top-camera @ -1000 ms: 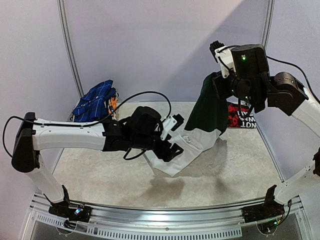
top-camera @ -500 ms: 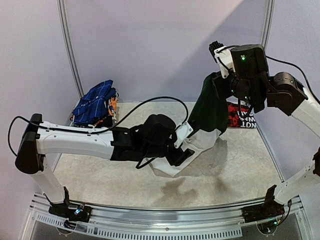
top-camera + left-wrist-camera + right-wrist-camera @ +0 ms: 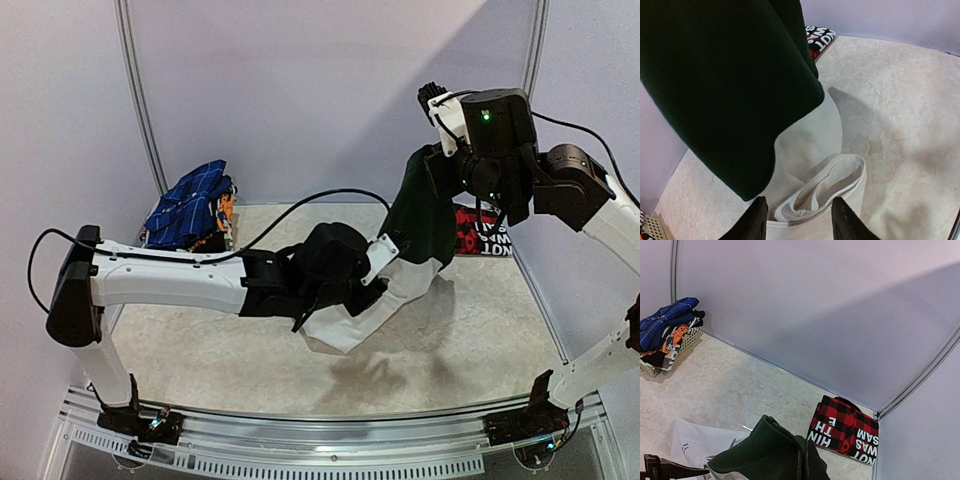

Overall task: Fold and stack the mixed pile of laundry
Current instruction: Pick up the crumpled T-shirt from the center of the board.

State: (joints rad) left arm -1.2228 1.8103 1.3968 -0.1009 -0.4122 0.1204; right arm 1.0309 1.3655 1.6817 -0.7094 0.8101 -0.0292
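The white T-shirt (image 3: pixel 405 285) is held up by its dk green part at the R gripper (image 3: pixel 438 160), whose fingers are closed on the cloth. Its white lower end trails onto the table (image 3: pixel 480 340), approx. centre. The L gripper (image 3: pixel 800 220) is seen about half open, fingers (image 3: pixel 759 220) set either side of the white hem (no pinch visible). The plaid shirt (image 3: pixel 842 432) is laid folded at the back-right corner. The blue checked cloth (image 3: pixel 667 320) is piled on the basket (image 3: pixel 686 342), back left.

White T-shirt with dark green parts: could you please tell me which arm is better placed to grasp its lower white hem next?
Left, probably. The left gripper has its open jaws astride the white hem of the T-shirt, while the right gripper is shut on the green top, holding it up.
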